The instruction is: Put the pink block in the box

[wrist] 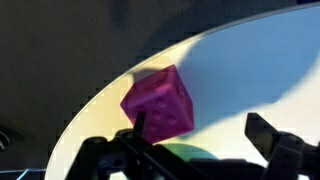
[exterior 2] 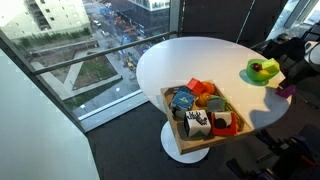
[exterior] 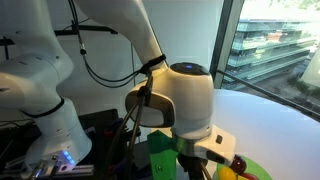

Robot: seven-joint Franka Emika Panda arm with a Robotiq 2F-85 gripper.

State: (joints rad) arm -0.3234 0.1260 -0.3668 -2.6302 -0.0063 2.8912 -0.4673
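The pink block [wrist: 160,100] is a small magenta cube with round dimples, lying on the white table near its edge. In the wrist view my gripper [wrist: 203,135] is open, with the block against the left finger and the right finger well apart from it. In an exterior view the pink block [exterior 2: 286,89] lies near the table's right rim, next to the green dish. The box [exterior 2: 170,118] is a shallow light-wood tray holding several coloured blocks, far from the pink block. The arm's white wrist [exterior: 186,96] hangs low over the table.
A round lime-green dish [exterior 2: 262,70] holding small items stands close to the pink block; it also shows in an exterior view [exterior: 256,170] and under the gripper [wrist: 185,152]. The round white table [exterior 2: 200,60] has a curved edge just past the block. A window runs behind.
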